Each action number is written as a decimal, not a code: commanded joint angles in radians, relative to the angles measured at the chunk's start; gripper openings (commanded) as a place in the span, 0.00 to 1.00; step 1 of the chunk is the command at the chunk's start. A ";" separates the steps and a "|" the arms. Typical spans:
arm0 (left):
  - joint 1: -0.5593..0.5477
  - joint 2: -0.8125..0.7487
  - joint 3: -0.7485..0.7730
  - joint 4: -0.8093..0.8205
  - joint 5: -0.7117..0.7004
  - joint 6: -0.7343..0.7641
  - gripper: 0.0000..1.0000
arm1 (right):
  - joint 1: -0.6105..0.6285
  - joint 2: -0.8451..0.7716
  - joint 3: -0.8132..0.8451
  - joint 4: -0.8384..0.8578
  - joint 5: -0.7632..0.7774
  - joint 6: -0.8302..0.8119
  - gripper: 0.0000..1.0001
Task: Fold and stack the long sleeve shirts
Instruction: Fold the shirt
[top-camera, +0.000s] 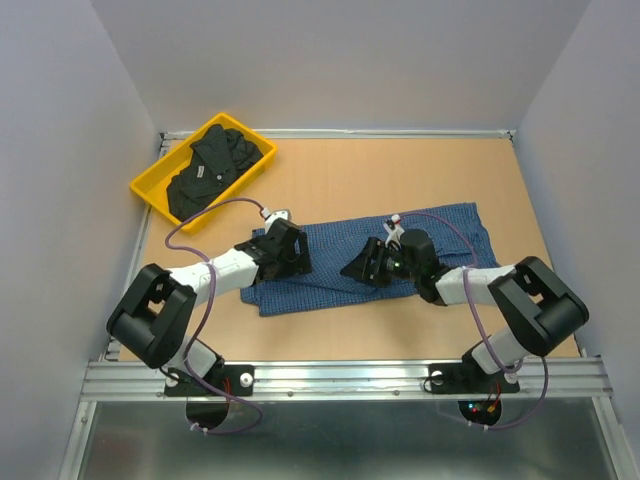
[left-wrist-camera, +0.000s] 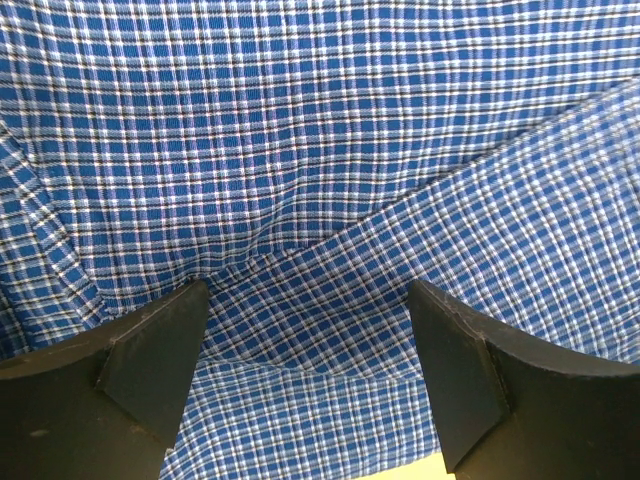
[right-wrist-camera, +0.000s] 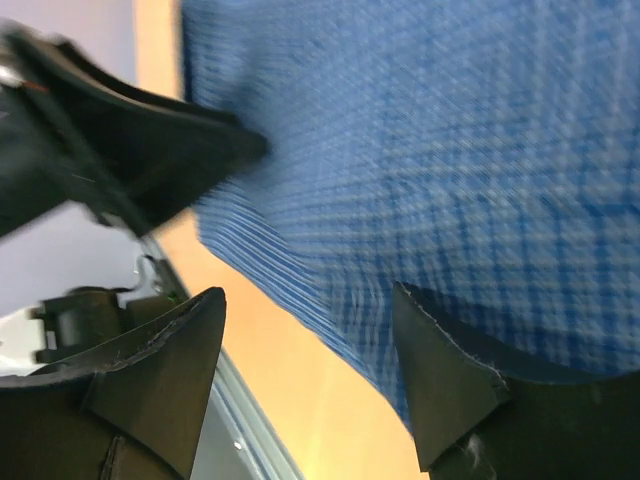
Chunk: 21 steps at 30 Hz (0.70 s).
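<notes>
Left gripper (top-camera: 291, 251) and right gripper (top-camera: 366, 263) both gape open over our blue checked shirt (top-camera: 445, 232) on the wooden table (top-camera: 400, 170); black shirt (top-camera: 215, 165) sits in the yellow bin (top-camera: 146, 190), far left.

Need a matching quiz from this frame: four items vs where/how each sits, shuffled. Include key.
1. blue checked shirt
2. black shirt
3. yellow tray
4. left pincer

a. far-left corner of the table
b. open, over the blue checked shirt
c. inside the yellow tray
d. spread out mid-table

Pairs: 1-d, 2-c, 3-a, 4-b
</notes>
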 joint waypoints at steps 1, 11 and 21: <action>-0.006 0.027 -0.026 0.007 -0.044 -0.014 0.91 | 0.007 0.055 -0.109 0.186 -0.017 0.020 0.72; 0.014 0.050 -0.032 -0.013 -0.067 -0.015 0.89 | -0.163 -0.117 -0.313 0.169 0.047 -0.014 0.71; 0.025 0.012 0.031 -0.028 -0.060 -0.001 0.90 | -0.321 -0.343 -0.123 -0.138 0.164 -0.153 0.70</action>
